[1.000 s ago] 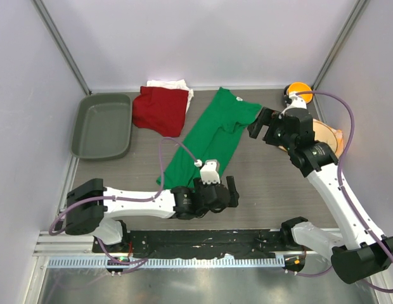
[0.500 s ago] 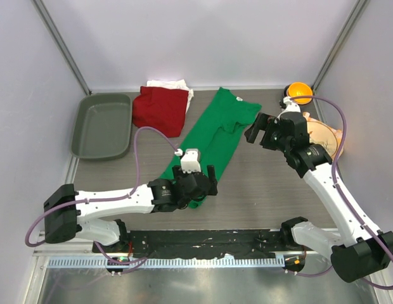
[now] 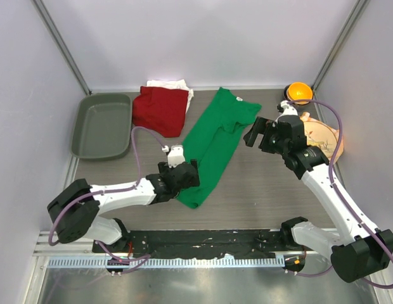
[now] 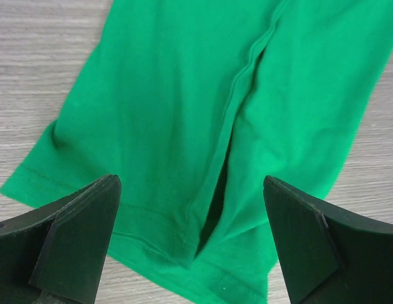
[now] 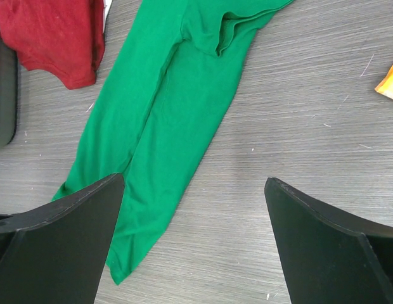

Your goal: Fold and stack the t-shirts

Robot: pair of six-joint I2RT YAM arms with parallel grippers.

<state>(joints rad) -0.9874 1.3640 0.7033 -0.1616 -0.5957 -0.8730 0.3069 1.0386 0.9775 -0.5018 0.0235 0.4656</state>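
Observation:
The bright green t-shirt [image 3: 212, 142] lies folded into a long strip, running diagonally from the back middle toward the front. My left gripper [image 3: 187, 177] hovers open over its lower end. In the left wrist view the hem of the green shirt [image 4: 184, 114] and a lengthwise fold lie between the fingers of the left gripper [image 4: 193, 247], which hold nothing. My right gripper [image 3: 255, 131] is open beside the shirt's upper right sleeve. In the right wrist view the right gripper [image 5: 195, 240] is over bare table, with the green shirt [image 5: 165, 126] to its left. The dark red shirt [image 3: 160, 109] lies at the back left on the white one [image 3: 174, 84].
A grey tray [image 3: 101, 125] stands at the back left. An orange bowl [image 3: 300, 92] sits at the back right, with a plate [image 3: 320, 136] and an orange napkin corner [image 5: 390, 82] by the right arm. Walls close three sides.
My left gripper has swung left and back from the front middle to the green shirt's lower end. My right gripper has shifted slightly left. Both stayed open.

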